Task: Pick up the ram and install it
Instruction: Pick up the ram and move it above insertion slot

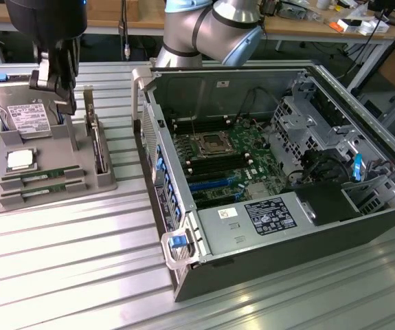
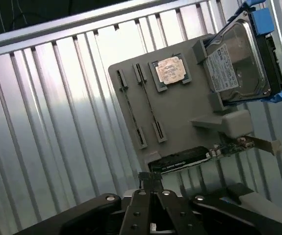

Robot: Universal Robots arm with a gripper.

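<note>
Two green ram sticks (image 1: 42, 177) lie in the front slots of a grey holder tray (image 1: 60, 199) at the exterior view's left. In the wrist view they (image 2: 149, 100) appear edge-on as thin lines between their clips. My gripper (image 1: 68, 106) hangs above the back of the tray, over the hard drive, well clear of the ram. In the wrist view the gripper (image 2: 148, 180) has its fingers pressed together with nothing between them.
The tray also holds a hard drive (image 1: 29, 117) in a blue bracket, a square silver CPU (image 1: 20, 159) and an upright graphics card (image 1: 99, 143). An open computer case (image 1: 266, 261) lies at the exterior view's right, motherboard (image 1: 218, 161) exposed. Ribbed metal table (image 1: 66, 275) all around.
</note>
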